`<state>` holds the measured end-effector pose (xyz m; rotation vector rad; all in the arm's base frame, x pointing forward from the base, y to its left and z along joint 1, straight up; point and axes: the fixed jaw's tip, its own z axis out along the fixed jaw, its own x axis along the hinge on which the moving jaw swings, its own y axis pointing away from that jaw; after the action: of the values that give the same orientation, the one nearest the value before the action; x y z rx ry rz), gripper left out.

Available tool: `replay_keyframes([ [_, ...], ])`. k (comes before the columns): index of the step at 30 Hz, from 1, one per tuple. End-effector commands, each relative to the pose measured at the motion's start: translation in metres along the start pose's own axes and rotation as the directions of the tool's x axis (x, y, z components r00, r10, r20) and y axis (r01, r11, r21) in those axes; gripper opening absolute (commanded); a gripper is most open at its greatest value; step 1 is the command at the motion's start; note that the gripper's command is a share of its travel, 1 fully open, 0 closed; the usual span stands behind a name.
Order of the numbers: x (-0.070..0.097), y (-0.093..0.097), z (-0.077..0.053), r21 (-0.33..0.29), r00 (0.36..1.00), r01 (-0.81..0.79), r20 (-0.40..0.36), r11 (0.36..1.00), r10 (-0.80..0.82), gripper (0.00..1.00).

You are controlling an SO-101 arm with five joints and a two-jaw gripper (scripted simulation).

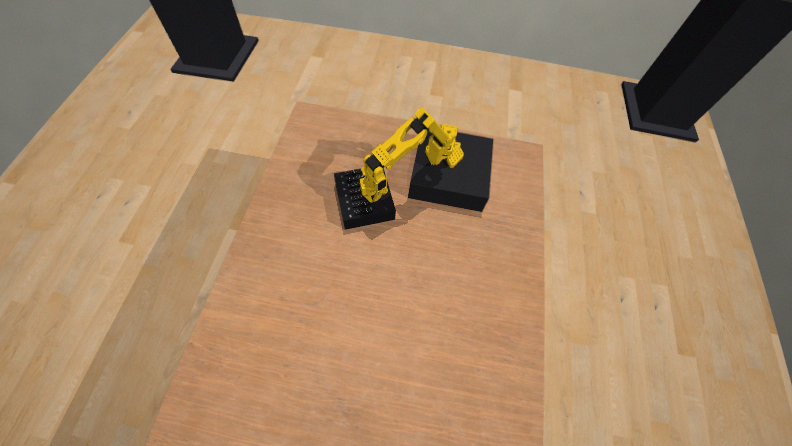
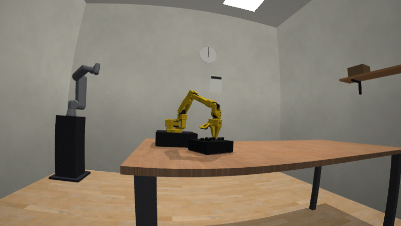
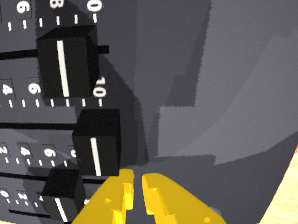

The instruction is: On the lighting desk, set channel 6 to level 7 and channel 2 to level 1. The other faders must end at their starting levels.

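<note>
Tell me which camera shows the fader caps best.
The wrist view: the fader caps fill it, white lines and scale numbers readable. In the top view the lighting desk is small; the exterior view shows only bumps.

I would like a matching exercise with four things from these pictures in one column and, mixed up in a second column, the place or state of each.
Things:
1. gripper
2. lighting desk
3. grey arm
4. brown box

Places or states:
A. on a wall shelf
B. on the wooden table, beside the yellow arm's black base
C. shut, holding nothing, over the faders
D. on a tall black pedestal on the floor

Pairs: 1-C, 2-B, 3-D, 4-A
</note>
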<state>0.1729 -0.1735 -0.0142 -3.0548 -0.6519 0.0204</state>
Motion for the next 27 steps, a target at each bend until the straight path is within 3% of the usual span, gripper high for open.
replay_keyframes([
  [1, 0.0008, -0.0016, -0.0031, -0.019, 1.000, 0.009, -0.008, 1.000, -0.009, 0.00],
  [27, 0.0081, 0.0017, -0.0028, -0.019, 1.000, 0.010, -0.008, 1.000, -0.010, 0.00],
])
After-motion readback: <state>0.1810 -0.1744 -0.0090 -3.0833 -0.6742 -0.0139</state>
